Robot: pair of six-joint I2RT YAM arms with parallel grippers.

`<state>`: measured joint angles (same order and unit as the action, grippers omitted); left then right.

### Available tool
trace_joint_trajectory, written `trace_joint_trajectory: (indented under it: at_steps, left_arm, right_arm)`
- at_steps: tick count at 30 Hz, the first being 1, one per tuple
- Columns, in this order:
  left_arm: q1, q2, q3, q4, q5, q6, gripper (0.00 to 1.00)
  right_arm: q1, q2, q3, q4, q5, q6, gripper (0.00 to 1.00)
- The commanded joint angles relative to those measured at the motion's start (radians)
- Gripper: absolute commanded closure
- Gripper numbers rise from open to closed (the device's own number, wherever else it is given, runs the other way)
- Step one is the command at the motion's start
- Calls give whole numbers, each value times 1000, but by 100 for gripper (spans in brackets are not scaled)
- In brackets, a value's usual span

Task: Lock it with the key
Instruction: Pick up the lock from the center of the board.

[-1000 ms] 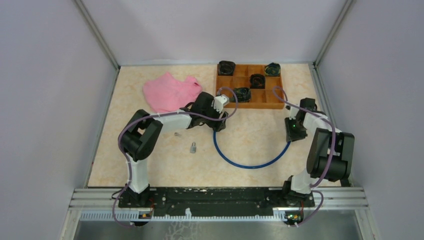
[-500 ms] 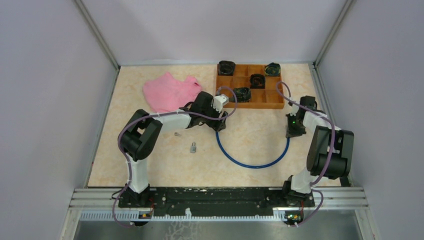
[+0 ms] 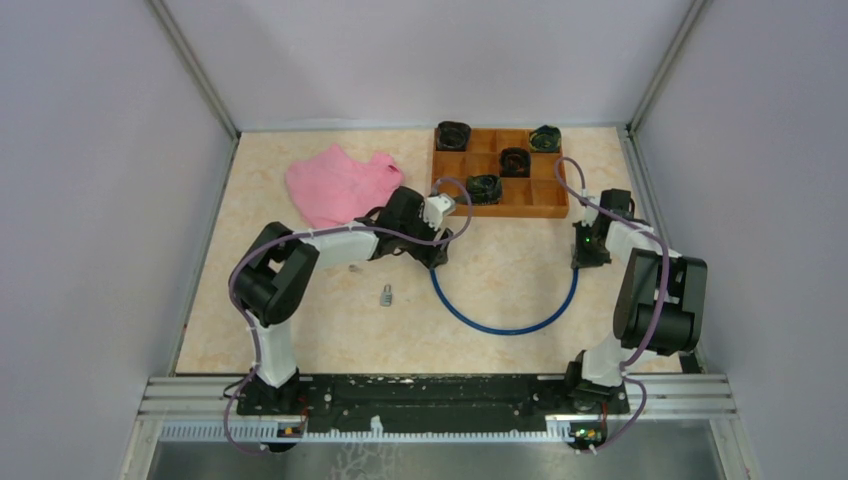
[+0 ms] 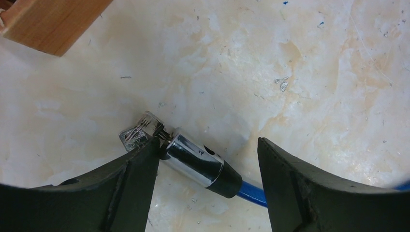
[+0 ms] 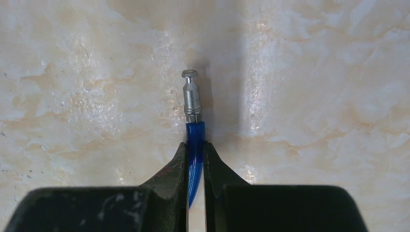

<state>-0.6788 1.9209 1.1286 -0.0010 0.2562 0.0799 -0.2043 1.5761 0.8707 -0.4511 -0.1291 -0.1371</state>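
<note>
A blue cable lock (image 3: 500, 328) lies in a loop on the table. Its chrome lock barrel (image 4: 193, 162) with a black collar rests between the fingers of my open left gripper (image 4: 208, 145), and the left fingertip touches the barrel's end. A silver key (image 4: 140, 133) sticks out of that end. My right gripper (image 5: 195, 147) is shut on the blue cable (image 5: 195, 137) just behind its metal pin (image 5: 191, 99), which points away over the table. In the top view the left gripper (image 3: 432, 255) and right gripper (image 3: 588, 258) sit at the loop's two ends.
A wooden compartment tray (image 3: 545, 210) with several dark objects stands at the back, its corner (image 4: 48, 24) close to the left gripper. A pink cloth (image 3: 340, 185) lies back left. A small padlock (image 3: 386, 295) and a tiny metal piece (image 3: 353, 268) lie near the left arm.
The right gripper closed on the cable's pin end and moved a little toward the back of the table. The left gripper stayed around the lock barrel.
</note>
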Motion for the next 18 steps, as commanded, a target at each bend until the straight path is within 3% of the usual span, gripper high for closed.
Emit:
trace_joint_trajectory:
  at_steps: [1, 18]
  left_arm:
    - [3, 52, -45, -289, 0, -18, 21]
    - [76, -5, -60, -355, 59, -32, 31]
  right_arm:
    - [-3, -2, 41, 51, -18, 5, 100]
    - [-8, -23, 34, 54, -36, -7, 100]
